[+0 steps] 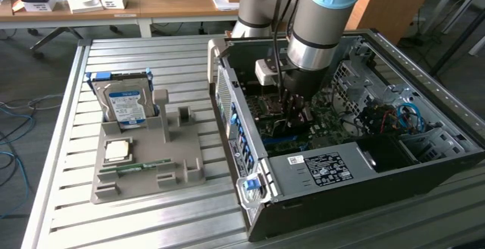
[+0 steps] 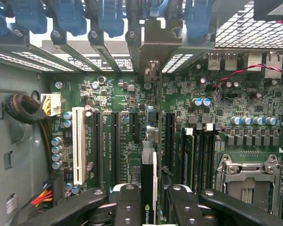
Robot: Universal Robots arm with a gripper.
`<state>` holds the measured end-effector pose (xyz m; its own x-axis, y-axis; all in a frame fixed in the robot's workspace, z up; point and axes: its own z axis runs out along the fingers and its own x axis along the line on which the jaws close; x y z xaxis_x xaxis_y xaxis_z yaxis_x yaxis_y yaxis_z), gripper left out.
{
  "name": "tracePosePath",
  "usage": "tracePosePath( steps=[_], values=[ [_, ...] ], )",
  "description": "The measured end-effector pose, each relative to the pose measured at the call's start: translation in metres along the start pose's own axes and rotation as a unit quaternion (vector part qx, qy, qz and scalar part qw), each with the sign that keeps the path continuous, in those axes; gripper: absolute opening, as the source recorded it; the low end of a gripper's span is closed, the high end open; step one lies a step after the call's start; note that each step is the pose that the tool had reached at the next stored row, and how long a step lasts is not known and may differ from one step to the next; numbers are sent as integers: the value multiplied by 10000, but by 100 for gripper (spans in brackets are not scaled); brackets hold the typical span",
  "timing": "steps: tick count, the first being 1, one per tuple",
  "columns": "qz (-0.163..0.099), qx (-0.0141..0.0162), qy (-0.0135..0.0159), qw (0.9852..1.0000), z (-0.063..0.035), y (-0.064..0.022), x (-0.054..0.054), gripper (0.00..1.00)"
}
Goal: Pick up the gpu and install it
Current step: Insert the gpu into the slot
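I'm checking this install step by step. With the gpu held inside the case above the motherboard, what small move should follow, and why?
Probably a slow, straight press toward the motherboard: the tool grips the gpu edge-on, parallel to the black slots, its bracket at the rear opening.

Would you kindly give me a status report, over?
Claw shut on gpu. Gpu edge-on over motherboard slots, inside the case. No obstruction seen beneath.
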<state>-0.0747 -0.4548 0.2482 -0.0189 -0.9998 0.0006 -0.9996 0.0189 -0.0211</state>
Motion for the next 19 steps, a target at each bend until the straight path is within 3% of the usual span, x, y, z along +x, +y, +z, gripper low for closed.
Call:
tracePosePath(
  steps=[5,19],
  values=[
    [-13,22,-5,10000,0,11,0,26],
    [-15,26,-5,10000,1,17,0,26]
  ],
)
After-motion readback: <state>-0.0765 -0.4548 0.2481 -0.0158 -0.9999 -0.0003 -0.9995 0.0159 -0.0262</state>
